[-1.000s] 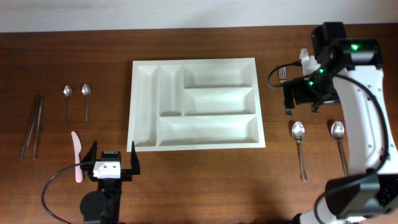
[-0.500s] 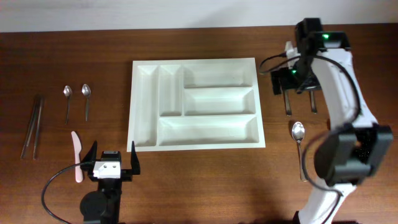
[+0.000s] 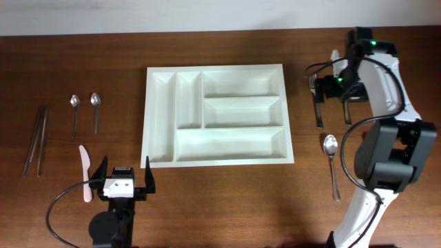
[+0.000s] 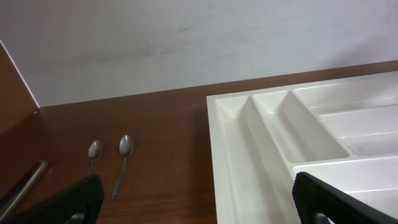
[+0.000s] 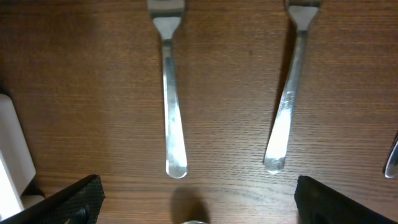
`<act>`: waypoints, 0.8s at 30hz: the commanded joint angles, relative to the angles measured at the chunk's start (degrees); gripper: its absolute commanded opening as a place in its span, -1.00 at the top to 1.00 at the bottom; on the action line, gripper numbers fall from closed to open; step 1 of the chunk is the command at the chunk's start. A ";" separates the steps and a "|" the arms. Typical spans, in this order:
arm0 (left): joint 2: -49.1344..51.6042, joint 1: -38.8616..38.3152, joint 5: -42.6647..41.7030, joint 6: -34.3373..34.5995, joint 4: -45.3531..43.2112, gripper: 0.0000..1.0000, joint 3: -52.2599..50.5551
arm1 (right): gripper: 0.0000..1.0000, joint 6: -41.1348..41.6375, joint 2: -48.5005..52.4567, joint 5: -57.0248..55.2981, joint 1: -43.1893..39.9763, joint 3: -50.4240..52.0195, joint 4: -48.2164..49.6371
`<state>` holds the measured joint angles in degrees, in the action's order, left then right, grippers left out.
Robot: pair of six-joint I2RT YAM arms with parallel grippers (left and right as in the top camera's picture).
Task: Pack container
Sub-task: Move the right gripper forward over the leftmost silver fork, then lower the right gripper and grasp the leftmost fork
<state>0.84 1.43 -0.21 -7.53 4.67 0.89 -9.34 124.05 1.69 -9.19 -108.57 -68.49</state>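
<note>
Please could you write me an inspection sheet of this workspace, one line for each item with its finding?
Surface: brown wooden table, no spill seen.
Job's things: white container lies flat at the centre, all five compartments empty.
Clutter: small spoons, dark sticks and a pale knife on the left; two forks and a larger spoon on the right.
Grippers: left gripper open and empty, near the container's front left corner; right gripper open and empty, above the forks.
Cables: black cable loops beside the left arm; another runs along the right arm.
Surroundings: white wall behind the table; nothing else seen.
</note>
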 commanded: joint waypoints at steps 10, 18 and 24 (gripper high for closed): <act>-0.44 0.24 0.17 -0.76 0.04 -0.98 -0.37 | -0.97 -2.89 4.59 -0.92 3.63 -1.44 1.31; -0.44 0.24 0.17 -0.74 0.04 -0.98 -0.37 | -0.97 -2.86 6.58 -1.11 3.96 -1.44 4.17; -0.44 0.22 0.17 -0.76 0.04 -0.98 -0.37 | -0.97 -2.91 8.48 -1.09 3.93 -1.44 5.27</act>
<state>0.84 1.43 -0.21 -7.55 4.67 0.91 -12.03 130.50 1.34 -5.17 -108.90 -63.57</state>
